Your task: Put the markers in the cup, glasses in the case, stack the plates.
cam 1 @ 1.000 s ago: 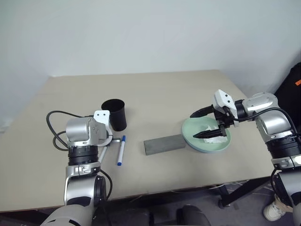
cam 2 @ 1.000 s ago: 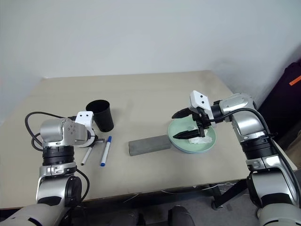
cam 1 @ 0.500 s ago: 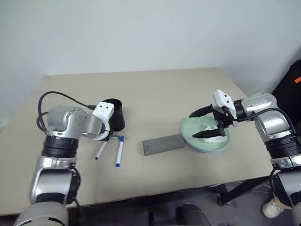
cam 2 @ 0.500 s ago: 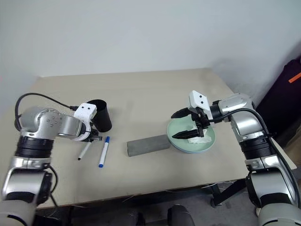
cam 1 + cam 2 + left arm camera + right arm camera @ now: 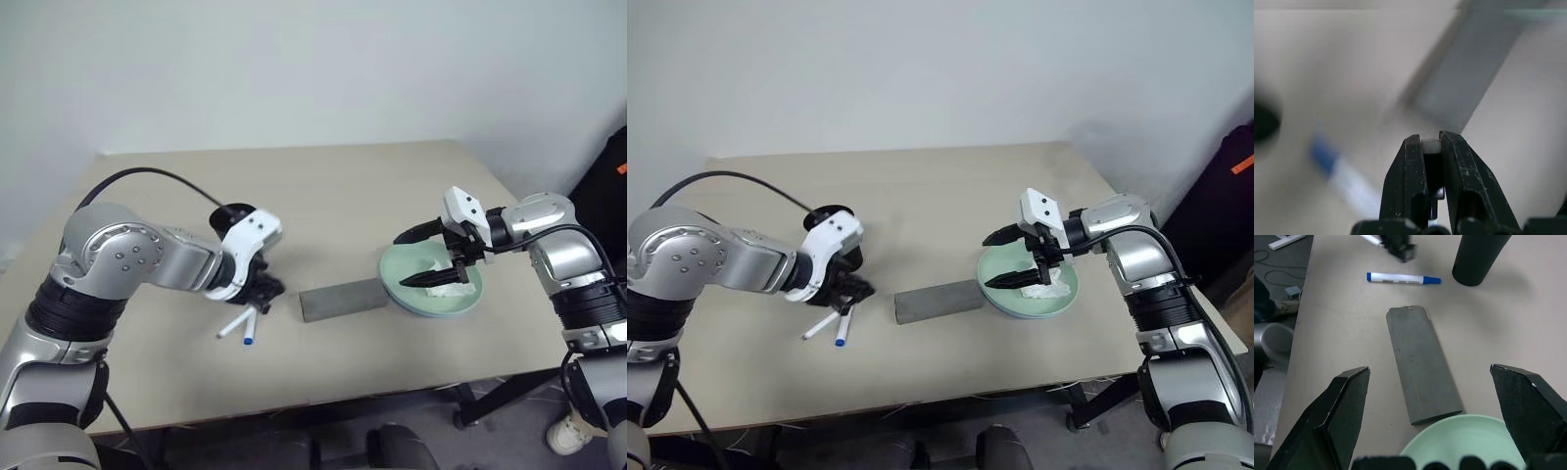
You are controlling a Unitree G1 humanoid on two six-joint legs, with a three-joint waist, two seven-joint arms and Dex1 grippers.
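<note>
The left gripper (image 5: 266,291) pinches the black-capped marker (image 5: 235,326) above the table (image 5: 372,196). The right wrist view reveals the blue-capped marker (image 5: 1403,279) lying whole beside the cup (image 5: 1476,257) and case (image 5: 1422,364). The right gripper (image 5: 419,259) gapes wide over the mint plate (image 5: 402,274).

Black-capped marker (image 5: 821,326) tilted, lifted off table; blue-capped marker (image 5: 1403,279) flat beside black cup (image 5: 1476,257); grey case (image 5: 1421,364) shut; mint plate (image 5: 402,279).

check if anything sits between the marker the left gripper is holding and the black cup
Nothing visible does. The left gripper is shut on the black-capped marker, lifted just in front of the cup. The blue-capped marker lies on the table beside it, not in the path, and the case lies off to the side.
</note>
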